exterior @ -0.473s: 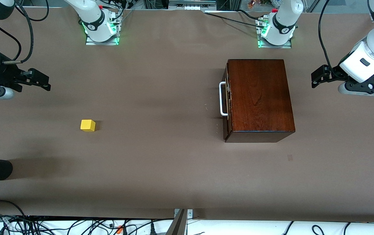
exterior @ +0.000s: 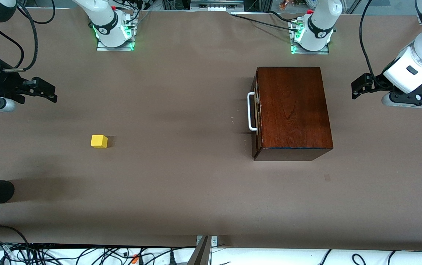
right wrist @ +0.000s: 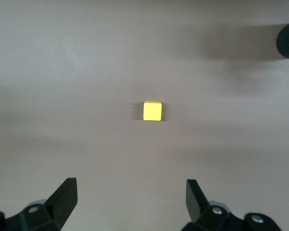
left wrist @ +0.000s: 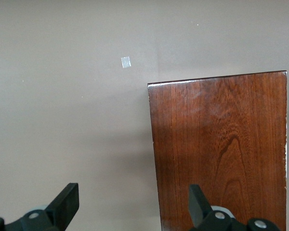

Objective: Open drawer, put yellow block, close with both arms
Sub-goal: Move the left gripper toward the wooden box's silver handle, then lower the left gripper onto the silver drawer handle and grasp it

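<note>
Front view: nothing is begun. The drawer (exterior: pixel 257 114) sits shut in the wooden box (exterior: pixel 292 110) at right of centre, its white handle (exterior: pixel 250 111) facing mid-frame. The yellow block (exterior: pixel 99 141) lies alone at centre-left on the desk (exterior: pixel 181 184). The left gripper (exterior: pixel 358 88) hangs at the right edge, the right gripper (exterior: pixel 45 92) at the left edge, both spread wide and empty. Next, I judge, a gripper must reach the handle; bare desk before it leaves ample room to pull.
</note>
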Robot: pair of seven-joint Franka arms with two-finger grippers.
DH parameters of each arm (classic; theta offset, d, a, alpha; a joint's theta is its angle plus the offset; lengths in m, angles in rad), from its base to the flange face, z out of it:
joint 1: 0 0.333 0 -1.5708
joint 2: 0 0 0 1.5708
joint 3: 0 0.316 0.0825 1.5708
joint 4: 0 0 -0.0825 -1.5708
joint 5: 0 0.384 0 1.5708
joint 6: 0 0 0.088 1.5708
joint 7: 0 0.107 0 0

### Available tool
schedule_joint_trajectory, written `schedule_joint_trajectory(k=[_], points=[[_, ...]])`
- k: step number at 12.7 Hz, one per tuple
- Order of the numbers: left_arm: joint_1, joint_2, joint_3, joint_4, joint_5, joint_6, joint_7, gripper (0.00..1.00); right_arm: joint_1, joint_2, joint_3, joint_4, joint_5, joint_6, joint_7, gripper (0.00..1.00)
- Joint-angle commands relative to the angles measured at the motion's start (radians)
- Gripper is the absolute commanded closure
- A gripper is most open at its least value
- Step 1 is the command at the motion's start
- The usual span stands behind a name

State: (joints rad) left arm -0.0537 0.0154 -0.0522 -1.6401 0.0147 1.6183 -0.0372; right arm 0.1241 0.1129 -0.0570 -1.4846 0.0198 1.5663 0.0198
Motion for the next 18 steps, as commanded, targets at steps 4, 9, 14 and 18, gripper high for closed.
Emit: schedule_joint_trajectory(k=[4,9,14,18], points=[[-0.014,0.032,-0.005,0.031,0.002,-0.049,-0.001,0.00,-0.003,0.001,0.002,0.010,0.011,0.001,-0.015,0.00],[-0.098,0.141,-0.023,0.084,0.002,-0.047,0.096,0.00,-0.003,0.001,0.002,0.010,0.012,0.001,-0.015,0.00],[-0.311,0.397,-0.021,0.346,0.004,-0.043,-0.220,0.00,-0.001,0.001,0.003,0.009,0.012,0.001,-0.015,0.00],[-0.457,0.495,-0.020,0.356,0.018,0.107,-0.490,0.00,0.000,0.001,0.005,0.009,0.012,0.005,-0.015,0.00]])
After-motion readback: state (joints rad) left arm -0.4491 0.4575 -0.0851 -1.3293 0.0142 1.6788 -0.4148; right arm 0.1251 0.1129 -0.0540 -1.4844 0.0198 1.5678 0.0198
